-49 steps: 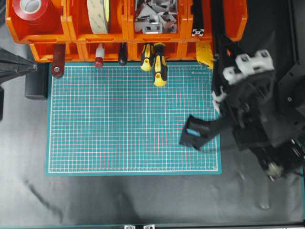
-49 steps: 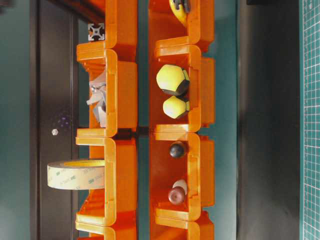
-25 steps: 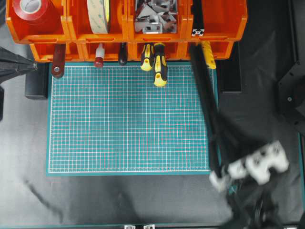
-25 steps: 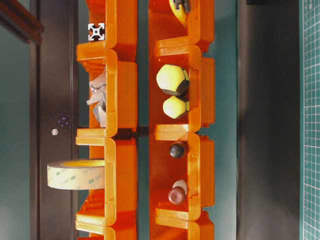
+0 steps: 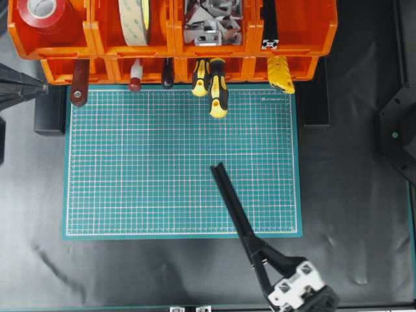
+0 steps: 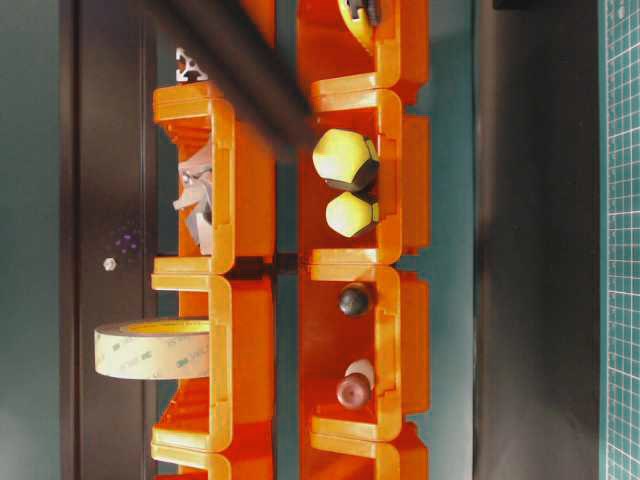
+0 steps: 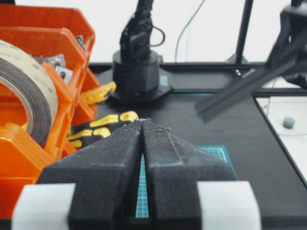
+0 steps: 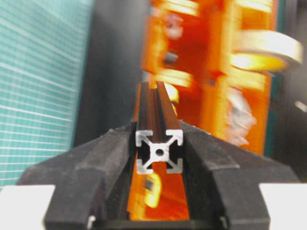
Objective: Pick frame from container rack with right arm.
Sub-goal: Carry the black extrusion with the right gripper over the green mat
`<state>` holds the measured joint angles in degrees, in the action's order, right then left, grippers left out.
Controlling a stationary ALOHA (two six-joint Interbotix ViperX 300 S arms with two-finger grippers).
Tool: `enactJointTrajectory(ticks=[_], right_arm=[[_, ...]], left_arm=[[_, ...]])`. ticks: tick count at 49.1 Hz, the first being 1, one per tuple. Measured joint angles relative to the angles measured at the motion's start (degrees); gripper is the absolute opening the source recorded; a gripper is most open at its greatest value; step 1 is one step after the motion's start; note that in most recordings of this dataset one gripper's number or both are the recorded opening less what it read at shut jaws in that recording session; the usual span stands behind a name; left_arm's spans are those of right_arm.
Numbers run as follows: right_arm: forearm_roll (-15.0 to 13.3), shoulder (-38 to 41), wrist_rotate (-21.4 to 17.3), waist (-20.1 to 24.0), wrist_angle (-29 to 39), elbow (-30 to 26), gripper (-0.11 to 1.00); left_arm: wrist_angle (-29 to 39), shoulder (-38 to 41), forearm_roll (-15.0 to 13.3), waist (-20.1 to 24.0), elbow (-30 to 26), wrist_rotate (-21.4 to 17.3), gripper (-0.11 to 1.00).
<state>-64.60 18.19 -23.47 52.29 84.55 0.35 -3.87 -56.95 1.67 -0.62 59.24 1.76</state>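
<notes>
My right gripper (image 5: 265, 258), with white blocks, is at the table's front edge and is shut on a black frame (image 5: 229, 195). The frame sticks out over the green mat's front right part, pointing towards the rack. In the right wrist view its silvery slotted end (image 8: 159, 152) sits between the two fingers (image 8: 110, 158). It also shows as a blurred dark bar in the table-level view (image 6: 235, 75) and held in the air in the left wrist view (image 7: 249, 88). A second frame (image 5: 269, 26) stays in the orange container rack (image 5: 172, 62). My left gripper (image 7: 142, 121) is shut and empty at the left edge (image 5: 19, 88).
Yellow-and-black screwdrivers (image 5: 218, 91) stick out of the lower bins onto the green mat (image 5: 143, 169). The upper bins hold red tape (image 5: 42, 13), a tape roll (image 5: 133, 19) and metal brackets (image 5: 211, 26). A black arm base (image 5: 400, 130) stands at the right.
My right arm has swung from the rack back to the table's front edge, carrying the frame out of its bin and down over the mat. The left arm has not moved.
</notes>
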Motion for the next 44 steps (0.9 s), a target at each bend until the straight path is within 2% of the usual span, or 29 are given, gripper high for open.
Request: enactJointTrajectory(ticks=[10, 26, 34, 44], right_arm=[[2.2, 0.0, 0.35, -2.9, -9.4, 5.45, 0.24], [2.29, 0.09, 0.26, -12.04, -24.61, 10.46, 0.24], [2.37, 0.79, 0.35, -15.82, -28.83, 10.99, 0.24], [2.37, 1.85, 0.44, -18.37, -30.23, 11.87, 0.24]], left_arm=[[-0.09, -0.35, 0.09, 0.09, 0.0, 0.09, 0.01], [-0.35, -2.55, 0.09, -0.7, -0.97, 0.0, 0.01], [0.79, -2.9, 0.09, -3.08, -1.58, 0.09, 0.01], [0.88, -3.43, 0.0, -4.66, -1.76, 0.09, 0.01]])
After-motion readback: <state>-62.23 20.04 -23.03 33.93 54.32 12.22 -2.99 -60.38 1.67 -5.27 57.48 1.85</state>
